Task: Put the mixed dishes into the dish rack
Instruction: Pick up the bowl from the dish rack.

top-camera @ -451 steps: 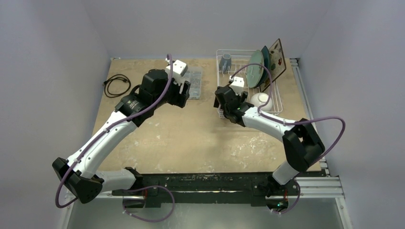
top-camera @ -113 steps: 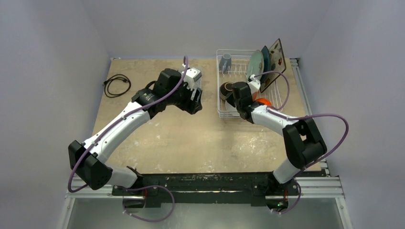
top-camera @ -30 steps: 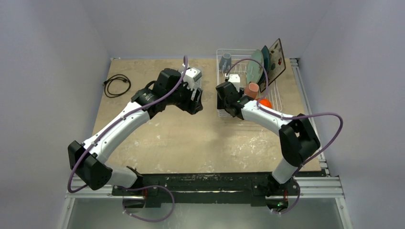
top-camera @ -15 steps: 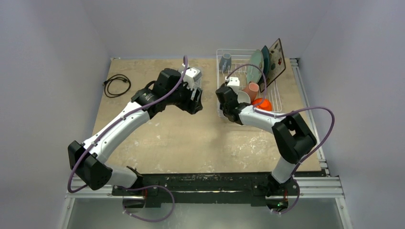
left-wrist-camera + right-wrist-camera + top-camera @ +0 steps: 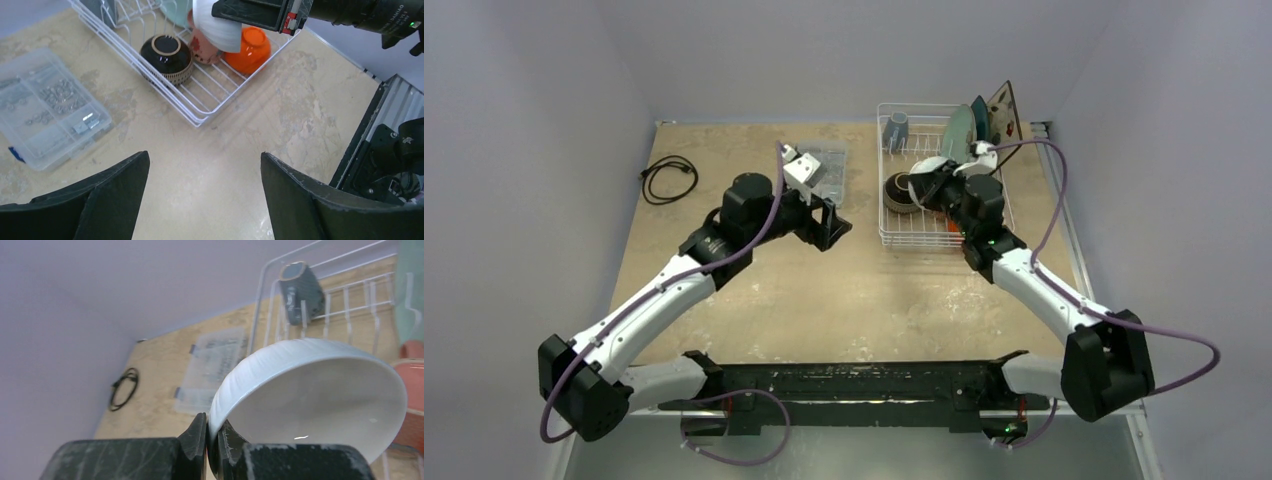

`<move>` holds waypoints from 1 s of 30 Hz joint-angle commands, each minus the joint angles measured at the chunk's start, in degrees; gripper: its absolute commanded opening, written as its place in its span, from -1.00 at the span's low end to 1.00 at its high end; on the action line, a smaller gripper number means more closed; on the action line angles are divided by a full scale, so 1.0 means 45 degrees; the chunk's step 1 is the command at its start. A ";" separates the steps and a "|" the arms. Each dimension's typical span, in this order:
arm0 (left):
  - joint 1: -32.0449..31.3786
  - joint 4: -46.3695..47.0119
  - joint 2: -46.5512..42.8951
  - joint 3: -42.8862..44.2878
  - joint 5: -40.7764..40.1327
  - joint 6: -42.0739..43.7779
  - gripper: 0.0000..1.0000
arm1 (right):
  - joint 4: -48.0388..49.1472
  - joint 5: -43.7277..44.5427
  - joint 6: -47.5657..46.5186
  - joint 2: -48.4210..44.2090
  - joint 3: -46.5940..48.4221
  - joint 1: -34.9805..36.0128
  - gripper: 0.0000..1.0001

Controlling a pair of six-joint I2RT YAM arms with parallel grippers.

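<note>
your right pincer pinches the white bowl by its rim, tilted, directly over the dish rack; i'd lower straight down. left pincer spread, well apart.

White bowl tilted above dish rack

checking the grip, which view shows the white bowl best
The right wrist view: the white bowl fills the frame, its rim pinched in the shut right gripper. The left wrist view shows only its outer side, partly under the right arm. The top view shows just a pale sliver.
</note>
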 commanded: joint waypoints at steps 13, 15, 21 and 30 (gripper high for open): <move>-0.0975 0.7055 -0.2516 -0.2632 0.0871 0.2019 0.74 | 1.0084 -1.2104 0.6836 -0.0996 -0.0253 -0.0764 -1.00; -0.0798 0.6374 -0.3518 -0.2845 0.1246 0.0625 0.73 | 1.0788 -1.2952 0.6894 -0.0911 -0.0058 -0.0769 -1.00; 0.0705 0.2918 -0.5210 -0.2251 0.2618 -0.5816 0.73 | 0.8830 -1.5321 0.5102 -0.0857 0.1234 -0.0620 -1.00; 0.2519 -0.5049 -0.2693 0.3069 0.4693 -0.8850 0.52 | -0.7492 -0.7133 -0.9345 -0.0528 0.5761 0.3934 -1.00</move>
